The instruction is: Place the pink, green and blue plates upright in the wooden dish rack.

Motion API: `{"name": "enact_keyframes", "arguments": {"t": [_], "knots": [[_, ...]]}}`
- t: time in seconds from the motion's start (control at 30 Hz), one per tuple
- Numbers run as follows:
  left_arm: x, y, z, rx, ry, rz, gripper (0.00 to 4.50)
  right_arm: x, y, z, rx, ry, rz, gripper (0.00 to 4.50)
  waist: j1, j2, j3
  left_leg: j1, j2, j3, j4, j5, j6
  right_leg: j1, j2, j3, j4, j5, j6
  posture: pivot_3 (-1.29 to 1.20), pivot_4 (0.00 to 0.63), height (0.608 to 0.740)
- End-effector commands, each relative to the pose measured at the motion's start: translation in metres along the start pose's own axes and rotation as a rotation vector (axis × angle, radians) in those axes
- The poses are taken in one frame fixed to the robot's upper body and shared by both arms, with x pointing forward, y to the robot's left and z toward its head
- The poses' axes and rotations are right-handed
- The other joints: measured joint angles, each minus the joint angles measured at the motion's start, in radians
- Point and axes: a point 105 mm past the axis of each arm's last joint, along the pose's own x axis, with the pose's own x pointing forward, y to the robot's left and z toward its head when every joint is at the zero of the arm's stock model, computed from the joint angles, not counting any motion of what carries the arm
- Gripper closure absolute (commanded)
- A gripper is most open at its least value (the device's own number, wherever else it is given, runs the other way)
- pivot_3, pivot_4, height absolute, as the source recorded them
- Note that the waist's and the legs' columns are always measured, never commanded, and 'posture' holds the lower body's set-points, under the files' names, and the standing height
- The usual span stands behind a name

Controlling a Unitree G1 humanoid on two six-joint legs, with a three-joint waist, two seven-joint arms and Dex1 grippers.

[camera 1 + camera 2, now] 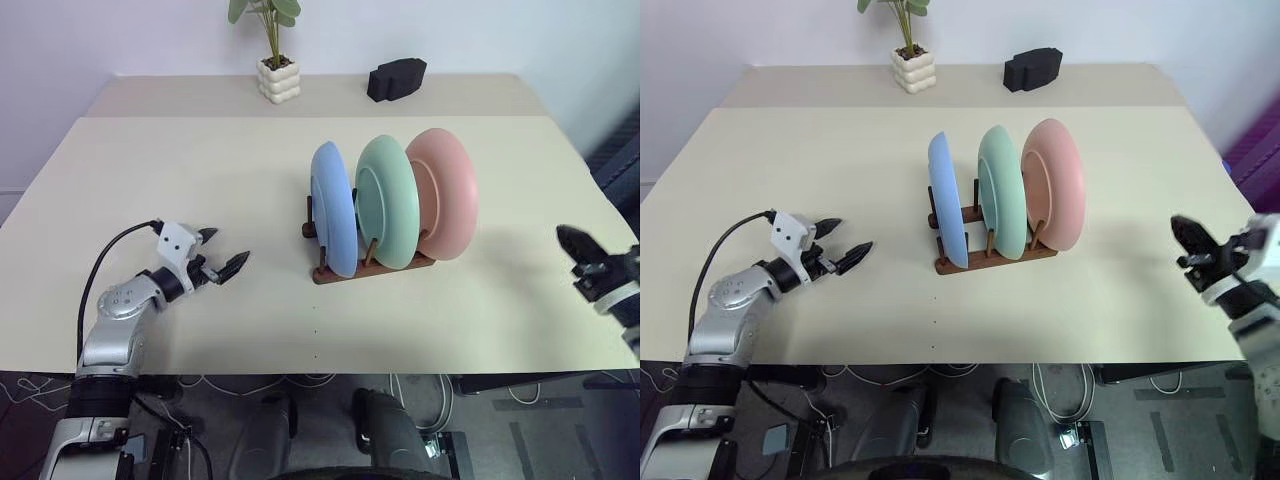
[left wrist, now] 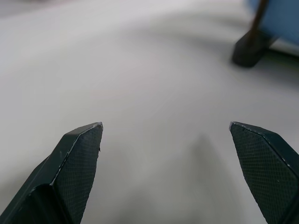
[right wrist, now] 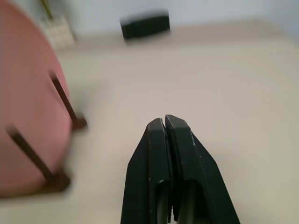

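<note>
Standing upright, plates [image 1: 388, 200] face sideways in rack [image 1: 330, 272].

Head pair looking down over table [image 1: 200, 180], sharing wooden dish rack [image 1: 372, 268]. Wrist cameras skimming low: left toward rack foot, right beside pink plate [image 3: 28, 116].

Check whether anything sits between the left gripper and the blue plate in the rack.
Nothing visible does. Bare table lies between the open left gripper and the blue plate, which stands upright in the wooden dish rack.
</note>
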Motion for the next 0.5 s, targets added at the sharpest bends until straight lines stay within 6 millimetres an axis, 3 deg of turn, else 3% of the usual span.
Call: {"name": "enact_keyframes", "arguments": {"t": [0.03, 0.37, 0.5], "knots": [[0.0, 0.004, 0.008, 0.042, -0.045, 0.04, 0.0, 0.005, -0.004, 0.001, -0.047, -0.036, -0.004, 4.48, 0.0, 0.0, 0.0, 0.0, 0.0, 0.0, 0.0, 0.0, 0.0, 0.0, 0.0, 0.0, 0.0, 0.0, 0.0, 0.0, 0.15, 0.739], [0.001, 0.008, 0.005, 0.04, -0.072, 0.092, 0.0, 0.019, -0.004, -0.02, -0.026, -0.03, -0.016, 4.48, 0.001, 0.0, 0.0, 0.0, 0.0, 0.0, 0.0, 0.0, 0.0, 0.0, 0.001, 0.0, 0.001, 0.001, 0.0, 0.0, 0.15, 0.739], [0.004, 0.006, 0.008, 0.027, -0.089, 0.098, 0.0, 0.023, -0.007, -0.018, -0.041, -0.03, -0.025, 4.48, 0.001, 0.0, 0.0, 0.001, 0.0, 0.0, 0.0, 0.0, 0.0, 0.0, 0.0, 0.0, 0.001, 0.001, 0.0, 0.0, 0.15, 0.739]]}}
